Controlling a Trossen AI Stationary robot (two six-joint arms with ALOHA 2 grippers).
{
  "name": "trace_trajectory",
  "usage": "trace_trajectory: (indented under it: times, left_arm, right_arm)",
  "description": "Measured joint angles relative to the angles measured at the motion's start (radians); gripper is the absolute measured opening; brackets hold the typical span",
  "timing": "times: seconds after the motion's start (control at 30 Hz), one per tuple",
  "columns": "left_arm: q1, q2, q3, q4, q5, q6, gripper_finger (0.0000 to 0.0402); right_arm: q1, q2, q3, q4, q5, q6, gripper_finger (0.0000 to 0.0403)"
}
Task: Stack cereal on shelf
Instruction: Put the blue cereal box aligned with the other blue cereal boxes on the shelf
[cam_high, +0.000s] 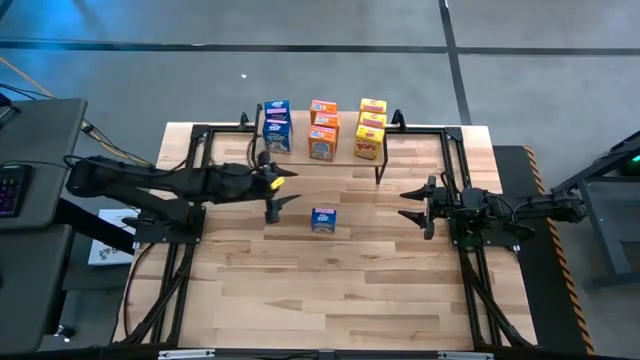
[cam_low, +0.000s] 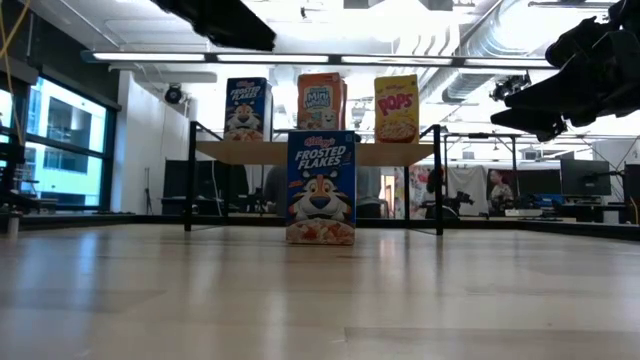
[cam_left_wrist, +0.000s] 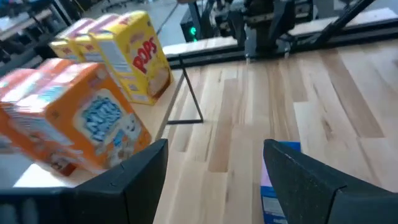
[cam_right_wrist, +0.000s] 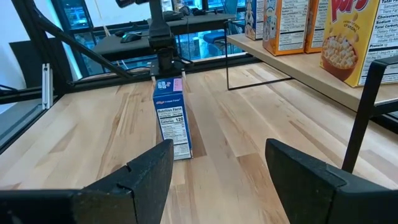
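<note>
from overhead, a pale wood table (cam_high: 330, 280) sits on a grey floor. the shelf (cam_high: 400, 148) at its far edge carries blue, orange and yellow cereal boxes in three rows. one blue box (cam_high: 322, 219) stands alone mid-table, between the left gripper (cam_high: 281, 192) and the right gripper (cam_high: 413, 207), both with fingers apart, holding nothing.

at table height, that frosted flakes box (cam_low: 320, 187) stands upright before the shelf (cam_low: 315, 152), an office behind.

the left wrist camera shows orange boxes (cam_left_wrist: 74, 118) and yellow ones (cam_left_wrist: 134, 56) close by.

the right wrist camera sees the lone box (cam_right_wrist: 171, 117) edge-on.
</note>
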Motion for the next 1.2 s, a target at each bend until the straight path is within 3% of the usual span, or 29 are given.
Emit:
trace_trajectory:
  times: [0.5, 0.7, 0.83, 1.2]
  left_arm:
    - [0.018, 0.282, 0.140, -0.017, 0.025, 0.008, 0.0257]
    - [0.016, 0.368, 0.225, -0.151, 0.025, -0.132, 0.0257]
    - [0.006, 0.409, 0.258, -0.182, 0.032, -0.194, 0.0257]
    - [-0.038, 0.441, 0.291, -0.175, 0.043, -0.166, 0.0257]
  right_arm:
    - [0.000, 0.000, 0.000, 0.000, 0.000, 0.000, 0.0248]
    - [0.000, 0.000, 0.000, 0.000, 0.000, 0.000, 0.0248]
    - [0.000, 0.000, 0.000, 0.000, 0.000, 0.000, 0.0248]
    - [0.000, 0.000, 0.000, 0.000, 0.000, 0.000, 0.0248]
